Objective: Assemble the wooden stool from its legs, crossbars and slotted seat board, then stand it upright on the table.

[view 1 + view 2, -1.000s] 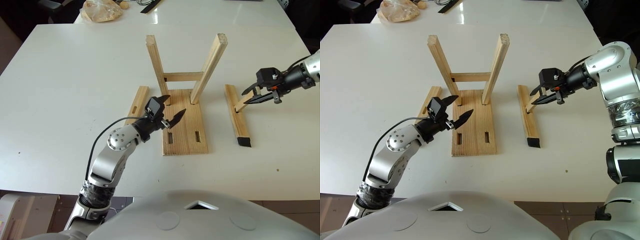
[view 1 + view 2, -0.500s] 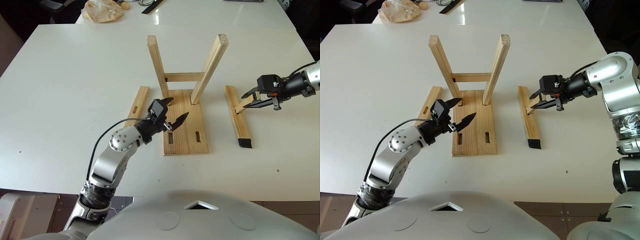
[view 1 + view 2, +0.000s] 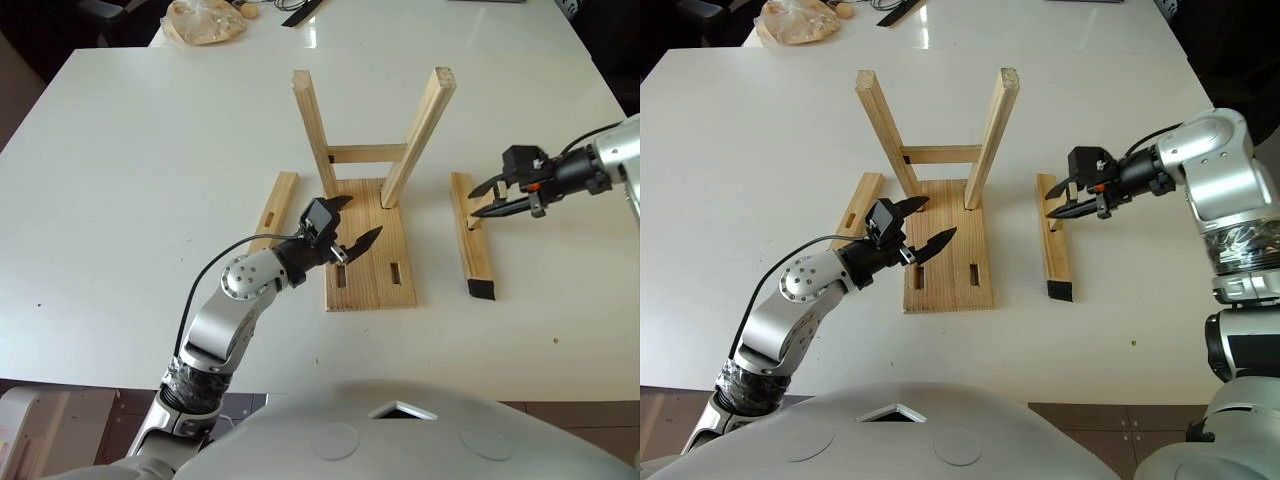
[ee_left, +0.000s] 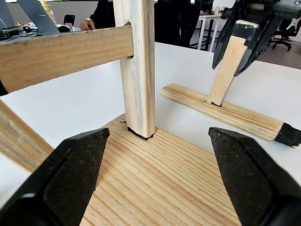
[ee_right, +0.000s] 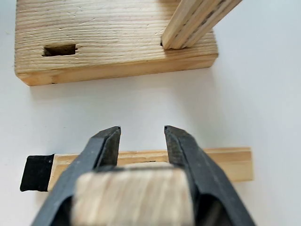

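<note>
right end effector (image 3: 1053,203) releasing crossbar (image 5: 134,194); leg (image 3: 1055,255) flat

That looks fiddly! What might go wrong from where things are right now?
1. The right gripper is letting go of the top end of the short crossbar that sticks up from the loose leg. If the bar snags on the fingers, the leg could swing, or the joint could pull apart.
2. The left gripper hangs open just over the seat board, close to the standing legs. A nudge might tilt them in their slots.
</note>
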Action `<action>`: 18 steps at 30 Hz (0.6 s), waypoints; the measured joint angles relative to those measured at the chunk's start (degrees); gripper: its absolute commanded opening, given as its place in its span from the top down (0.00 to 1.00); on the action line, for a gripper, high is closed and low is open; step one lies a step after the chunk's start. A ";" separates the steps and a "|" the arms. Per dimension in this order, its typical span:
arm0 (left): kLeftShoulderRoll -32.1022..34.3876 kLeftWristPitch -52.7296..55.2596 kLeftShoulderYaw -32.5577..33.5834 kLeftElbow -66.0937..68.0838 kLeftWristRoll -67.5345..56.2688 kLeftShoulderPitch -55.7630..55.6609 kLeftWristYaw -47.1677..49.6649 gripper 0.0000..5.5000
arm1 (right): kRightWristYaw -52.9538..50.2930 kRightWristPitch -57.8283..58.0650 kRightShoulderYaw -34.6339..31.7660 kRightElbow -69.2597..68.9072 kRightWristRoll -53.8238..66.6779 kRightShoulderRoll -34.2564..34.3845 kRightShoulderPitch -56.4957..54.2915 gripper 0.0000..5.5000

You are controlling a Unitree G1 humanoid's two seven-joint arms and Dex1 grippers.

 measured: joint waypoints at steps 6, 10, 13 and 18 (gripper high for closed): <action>-0.22 -0.03 0.01 0.03 0.05 -0.05 0.02 0.29 | -0.56 0.60 -2.48 1.71 0.19 0.15 -0.36 0.52; -0.23 -0.06 0.04 -0.01 0.13 0.16 0.05 0.29 | -0.41 4.84 -7.40 0.73 4.86 0.07 -1.23 0.52; -0.20 -0.10 0.08 -0.10 0.15 0.38 0.06 0.29 | 0.49 12.16 -12.33 -1.84 12.16 -0.03 -2.09 0.52; -0.12 -0.17 0.14 -0.09 0.17 0.43 0.04 0.29 | -3.57 19.00 -18.51 -5.88 18.43 0.70 -2.22 0.52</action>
